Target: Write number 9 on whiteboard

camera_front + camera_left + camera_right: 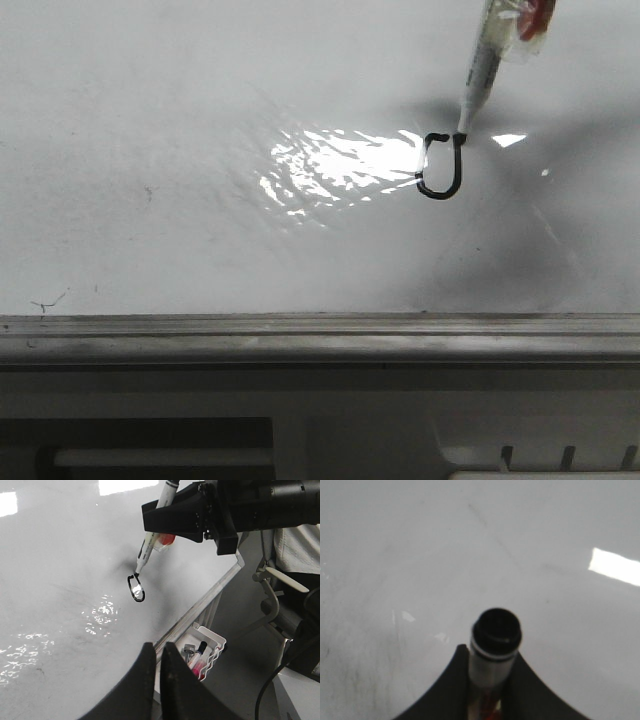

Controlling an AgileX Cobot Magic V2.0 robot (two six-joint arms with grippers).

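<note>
- We see only the closed loop of the number 9 [441,165] so far, drawn right of centre on the whiteboard [150,120], just right of the glare.
- Our right gripper [492,680] clamps the marker [480,70], tip touching the loop's top right corner.
- Our left gripper [156,667] hangs nearer, fingers pressed together, holding nothing.
- A white basket [210,642] of pens hangs beneath the ledge [320,335].

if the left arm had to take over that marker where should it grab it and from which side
Judging by its pose, on the bare barrel of the marker between the tip and the right gripper, whose fingers already clamp the upper body. Come from the open side away from that gripper, fingers across the barrel. It leans tilted with its tip on the whiteboard, so stay clear of the loop.
</note>
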